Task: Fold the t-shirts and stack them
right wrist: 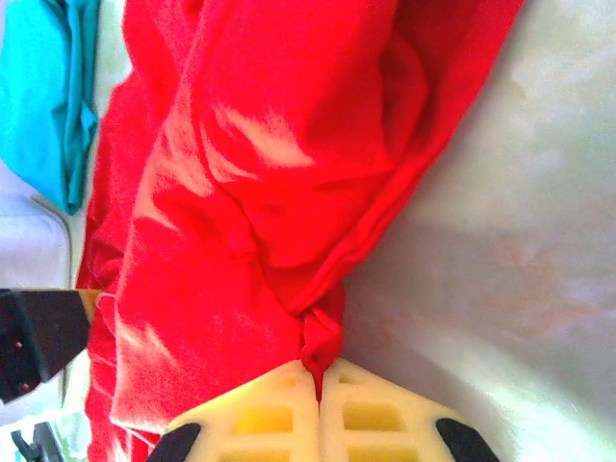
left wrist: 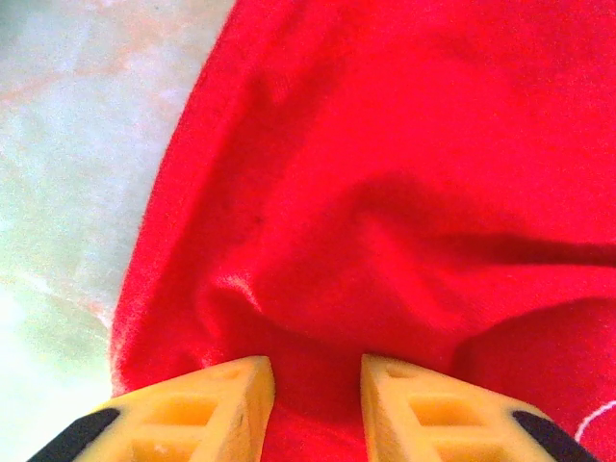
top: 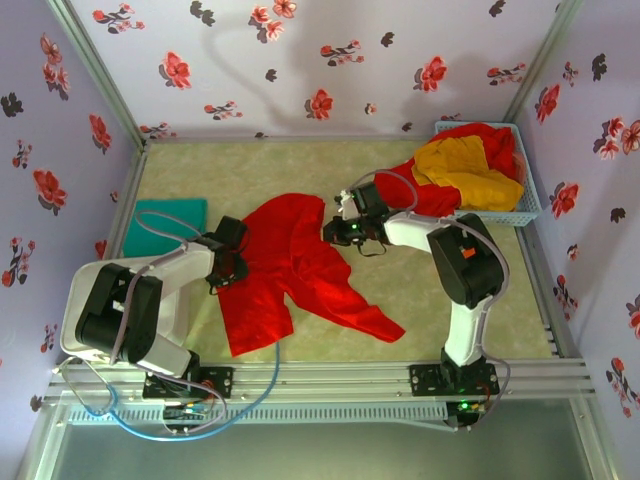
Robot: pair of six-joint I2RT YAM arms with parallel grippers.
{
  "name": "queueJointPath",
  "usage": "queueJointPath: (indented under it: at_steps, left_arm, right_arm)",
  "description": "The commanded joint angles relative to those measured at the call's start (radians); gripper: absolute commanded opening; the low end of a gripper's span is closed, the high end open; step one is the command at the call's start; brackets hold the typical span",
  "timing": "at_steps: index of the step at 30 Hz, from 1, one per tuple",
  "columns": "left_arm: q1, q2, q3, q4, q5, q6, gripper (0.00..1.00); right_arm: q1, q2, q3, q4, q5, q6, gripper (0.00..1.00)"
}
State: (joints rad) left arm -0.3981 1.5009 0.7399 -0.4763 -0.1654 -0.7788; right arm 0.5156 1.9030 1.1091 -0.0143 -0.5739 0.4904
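A: Shirt (top: pixel 300 262), red, lies spread and creased on the table (top: pixel 440 290) between the two claws. Report the left claw (top: pixel 228 270).

B: Left claw (left wrist: pixel 318 385) sits at the shirt's left edge. In its wrist view the yellow fingers (left wrist: pixel 241 390) stand partly apart with a fold of red cloth bunched between them. Cloth fills the gap; I judge it not yet a pinch on the shirt. Bare table shows to the claw's left.

A: Right claw (top: pixel 338 230)?

B: Right claw (right wrist: pixel 320 385) is at the shirt's right upper edge. Its fingers (right wrist: pixel 265 404) are pressed together, with a thin twisted ridge of the red hem caught in the seam between them. The rest of the shirt runs away ahead and to the left of that claw; bare table lies to its right.

A: Other shirts?

B: Teal shirt (top: pixel 165 226), folded flat, lies just behind and to the outer side of the left claw, apart from the red one. It shows also at the far left of the right wrist view (right wrist: pixel 43 91). Yellow shirt (top: pixel 465 168) is heaped on more red cloth (top: pixel 495 145) in the basket (top: pixel 528 210), behind and to the right of the right claw. Some of that red cloth (top: pixel 425 195) spills over the basket's near left rim onto the table, close behind the right claw.
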Motion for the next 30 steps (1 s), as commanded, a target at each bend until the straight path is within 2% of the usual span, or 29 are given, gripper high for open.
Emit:
queueJointPath:
  at_steps: [1, 11, 17, 23, 30]
  left_arm:
    - [0.004, 0.036, -0.059, -0.033, 0.045, 0.011, 0.3]
    - [0.003, 0.026, -0.074, -0.031, 0.044, 0.012, 0.29]
    - [0.004, 0.021, -0.086, -0.03, 0.044, 0.006, 0.27]
    - [0.003, -0.009, -0.103, -0.041, 0.041, 0.006, 0.27]
    - [0.003, -0.029, -0.117, -0.051, 0.041, -0.005, 0.27]
  right_arm:
    - [-0.012, -0.061, 0.032, -0.129, 0.053, -0.06, 0.0]
    - [-0.035, -0.144, 0.217, -0.435, 0.33, -0.182, 0.0]
    - [-0.035, -0.12, 0.361, -0.512, 0.409, -0.234, 0.0]
    - [-0.037, -0.059, 0.549, -0.649, 0.644, -0.301, 0.0]
    - [-0.037, 0.028, 0.775, -0.756, 1.092, -0.37, 0.0]
